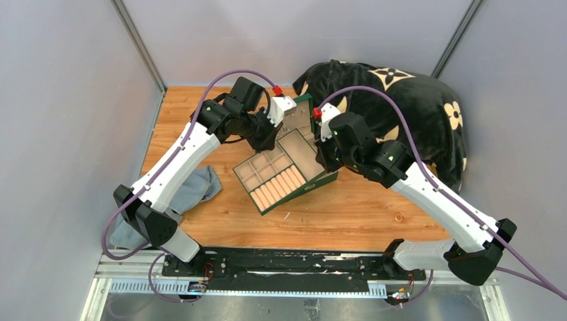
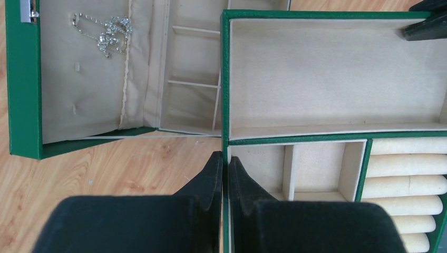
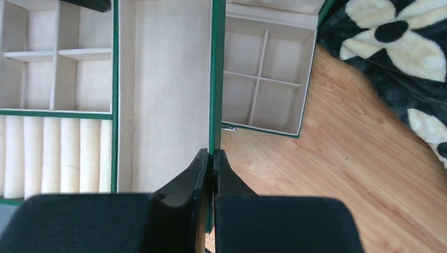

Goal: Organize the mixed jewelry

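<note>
Left gripper point(image 2: 225, 164) pressed together, pinching a green box point(image 2: 225, 79) wall. Right gripper point(image 3: 212, 158) pinched on another wall. Silvery cluster point(image 2: 110, 32) inside lid point(image 2: 79, 95).

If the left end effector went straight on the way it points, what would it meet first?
The green tray: the left end effector is shut on its side wall, which runs straight ahead from there. Depth beyond is unclear.

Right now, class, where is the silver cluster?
In the left wrist view, upper left: the silver cluster is on the beige lining of the box's open lid, near its metal clasp.
</note>
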You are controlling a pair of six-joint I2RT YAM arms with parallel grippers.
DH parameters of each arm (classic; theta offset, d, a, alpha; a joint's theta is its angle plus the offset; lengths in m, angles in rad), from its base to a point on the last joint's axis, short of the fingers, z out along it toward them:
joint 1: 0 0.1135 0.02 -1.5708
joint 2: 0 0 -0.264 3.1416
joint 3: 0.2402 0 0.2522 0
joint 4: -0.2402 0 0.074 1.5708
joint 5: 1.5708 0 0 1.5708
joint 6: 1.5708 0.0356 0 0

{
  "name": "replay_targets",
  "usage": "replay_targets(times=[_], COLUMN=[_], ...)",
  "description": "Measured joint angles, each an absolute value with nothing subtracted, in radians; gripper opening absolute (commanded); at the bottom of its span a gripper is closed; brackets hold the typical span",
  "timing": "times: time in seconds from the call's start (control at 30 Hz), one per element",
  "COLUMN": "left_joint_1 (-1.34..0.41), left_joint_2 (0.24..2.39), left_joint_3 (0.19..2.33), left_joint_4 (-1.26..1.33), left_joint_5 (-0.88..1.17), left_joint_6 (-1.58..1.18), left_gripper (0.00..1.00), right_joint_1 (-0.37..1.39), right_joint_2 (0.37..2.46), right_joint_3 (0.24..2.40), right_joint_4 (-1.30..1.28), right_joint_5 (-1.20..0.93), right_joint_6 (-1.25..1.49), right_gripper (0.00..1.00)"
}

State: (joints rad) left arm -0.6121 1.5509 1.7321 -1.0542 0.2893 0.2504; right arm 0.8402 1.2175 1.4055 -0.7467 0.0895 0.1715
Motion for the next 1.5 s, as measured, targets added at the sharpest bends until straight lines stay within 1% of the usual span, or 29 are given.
replay_targets(times=[0.13,0.17,0.23,0.3,0.37,0.4,0.5,0.8,0.87,0.93,1.0,1.03,1.1,1.23,1.33,1.5], left_joint_1=[-0.612,-0.612,-0.612,-0.612,-0.612,-0.612,-0.612,-0.612,-0.611,-0.603,-0.574,-0.548,-0.503,-0.369,-0.284,-0.236], left_joint_2=[1.540,1.539,1.538,1.537,1.531,1.528,1.519,1.452,1.402,1.332,1.247,1.204,1.150,1.064,1.063,1.116], left_joint_3=[1.727,1.727,1.727,1.727,1.728,1.729,1.743,1.833,1.805,1.732,1.633,1.577,1.499,1.339,1.304,1.307], left_joint_4=[-1.059,-1.059,-1.059,-1.058,-1.057,-1.056,-1.057,-1.035,-0.996,-0.923,-0.845,-0.802,-0.745,-0.635,-0.635,-0.701], left_joint_5=[0.290,0.290,0.289,0.292,0.289,0.286,0.274,0.234,0.200,0.172,0.147,0.130,0.101,0.020,-0.011,-0.064], left_joint_6=[0.234,0.231,0.224,0.217,0.197,0.197,0.186,0.140,0.103,0.051,-0.013,-0.049,-0.100,-0.257,-0.356,-0.445], left_gripper=[0.00,0.07,0.25,0.56,0.70,0.73,0.77,0.80,0.80,0.80,0.88,0.93,0.96,0.96,0.96,0.96], right_joint_1=[0.842,0.842,0.842,0.842,0.841,0.835,0.804,0.604,0.592,0.583,0.572,0.565,0.555,0.553,0.553,0.547], right_joint_2=[1.217,1.216,1.208,1.197,1.180,1.174,1.159,1.137,1.143,1.153,1.167,1.173,1.191,1.246,1.276,1.320], right_joint_3=[1.391,1.389,1.378,1.362,1.336,1.325,1.299,1.187,1.166,1.151,1.126,1.114,1.102,1.101,1.100,1.100], right_joint_4=[-0.741,-0.739,-0.730,-0.723,-0.727,-0.731,-0.736,-0.706,-0.680,-0.642,-0.584,-0.558,-0.521,-0.451,-0.418,-0.368], right_joint_5=[0.093,0.094,0.102,0.117,0.137,0.147,0.159,0.159,0.159,0.154,0.139,0.132,0.121,0.100,0.090,0.086], right_joint_6=[0.171,0.171,0.171,0.176,0.180,0.181,0.183,0.169,0.155,0.141,0.127,0.119,0.103,0.057,0.029,-0.012], right_gripper=[0.00,0.00,0.00,0.00,0.00,0.00,0.00,0.00,0.00,0.00,0.00,0.00,0.00,0.00,0.00,0.00])
